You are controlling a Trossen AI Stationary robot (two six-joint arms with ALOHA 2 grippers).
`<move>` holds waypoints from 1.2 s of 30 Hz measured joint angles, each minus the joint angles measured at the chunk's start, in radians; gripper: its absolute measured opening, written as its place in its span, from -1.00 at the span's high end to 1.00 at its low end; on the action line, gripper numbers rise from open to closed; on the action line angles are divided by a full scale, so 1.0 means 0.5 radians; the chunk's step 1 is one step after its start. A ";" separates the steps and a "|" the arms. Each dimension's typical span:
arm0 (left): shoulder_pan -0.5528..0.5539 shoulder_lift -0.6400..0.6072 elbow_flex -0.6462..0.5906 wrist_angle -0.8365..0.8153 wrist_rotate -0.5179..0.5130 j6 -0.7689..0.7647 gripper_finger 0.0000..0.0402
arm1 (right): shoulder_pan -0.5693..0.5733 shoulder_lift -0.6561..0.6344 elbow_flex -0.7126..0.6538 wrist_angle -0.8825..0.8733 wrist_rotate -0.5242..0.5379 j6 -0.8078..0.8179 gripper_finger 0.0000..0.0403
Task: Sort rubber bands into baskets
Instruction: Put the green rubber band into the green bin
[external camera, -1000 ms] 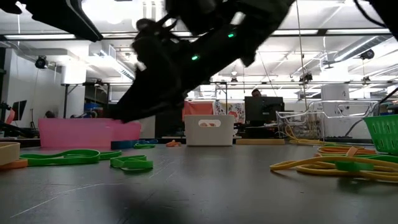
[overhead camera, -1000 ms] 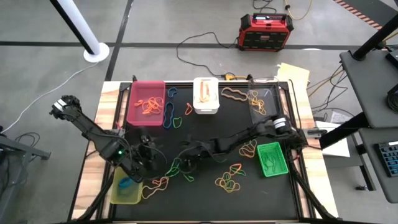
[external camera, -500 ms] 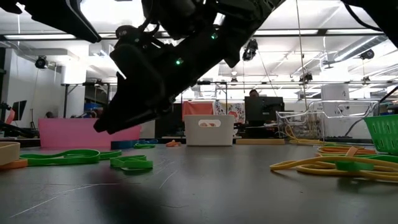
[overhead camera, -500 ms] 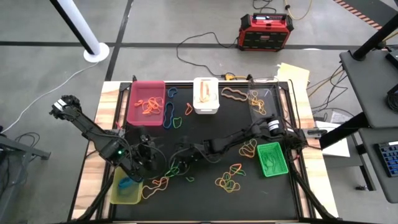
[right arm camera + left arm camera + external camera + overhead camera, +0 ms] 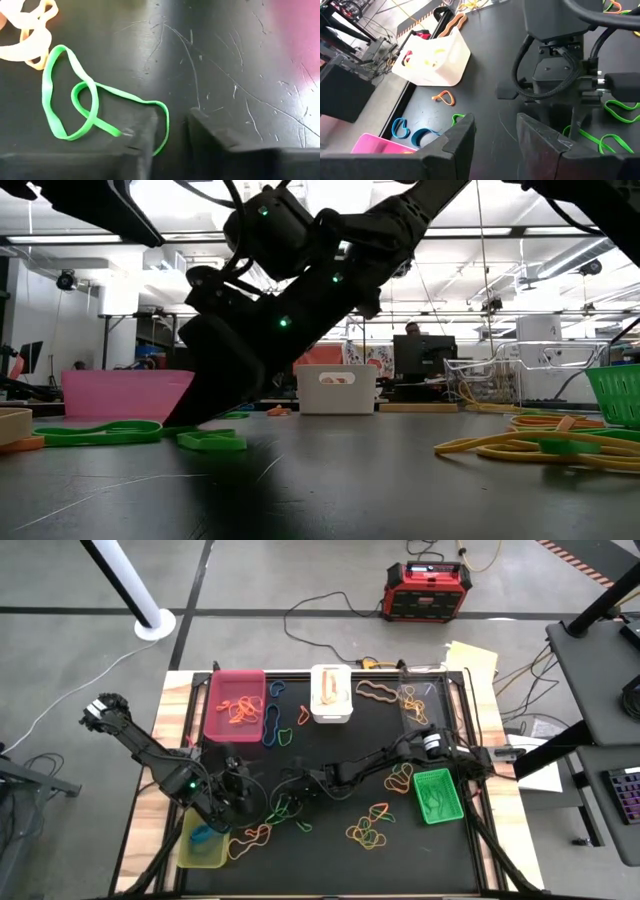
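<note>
Both jaws have a gap. The right gripper (image 5: 170,137) sits low on the black table (image 5: 330,755), one finger on a green rubber band (image 5: 80,107), not gripping it yet. It should squeeze fully, then lift slowly. The left gripper (image 5: 495,142) waits empty near the yellow-green basket (image 5: 200,845).

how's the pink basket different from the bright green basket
The pink basket sits at the table's far left and holds orange rubber bands; the bright green basket sits near the right edge, is smaller, and holds green bands. Both are rectangular and open-topped.
</note>
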 joint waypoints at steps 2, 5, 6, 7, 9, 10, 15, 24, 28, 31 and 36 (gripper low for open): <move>0.000 0.001 -0.001 0.001 -0.036 0.000 0.34 | 0.000 0.001 0.000 0.000 -0.009 -0.031 0.64; 0.000 0.001 -0.001 0.003 -0.082 0.000 0.34 | 0.003 -0.005 -0.001 -0.002 -0.012 -0.090 0.90; 0.000 0.001 -0.001 0.007 -0.087 0.000 0.34 | 0.003 -0.014 -0.002 -0.009 -0.013 -0.096 0.92; 0.000 0.001 -0.001 0.016 -0.089 0.000 0.34 | 0.003 -0.020 -0.002 -0.017 -0.013 -0.101 0.94; 0.000 0.001 -0.001 0.020 -0.090 -0.005 0.34 | 0.004 -0.050 -0.006 -0.041 -0.012 -0.113 0.95; 0.000 0.001 -0.001 0.020 -0.091 -0.006 0.34 | 0.005 -0.074 -0.008 -0.079 -0.007 -0.120 0.95; 0.000 0.002 -0.002 0.022 -0.092 -0.006 0.34 | 0.017 -0.272 -0.014 -0.413 0.019 -0.141 0.96; 0.000 0.002 -0.002 0.044 -0.092 -0.013 0.34 | 0.107 -0.822 -0.088 -1.299 0.050 -0.005 0.96; 0.000 0.002 -0.002 0.055 -0.093 -0.014 0.34 | 0.183 -1.085 -0.151 -1.736 0.110 0.244 0.96; 0.000 0.002 -0.002 0.068 -0.093 -0.016 0.34 | 0.264 -1.263 -0.212 -2.058 0.121 0.579 0.96; 0.000 0.002 -0.002 0.087 -0.092 -0.021 0.34 | 0.414 -1.517 -0.306 -2.685 0.160 1.367 0.96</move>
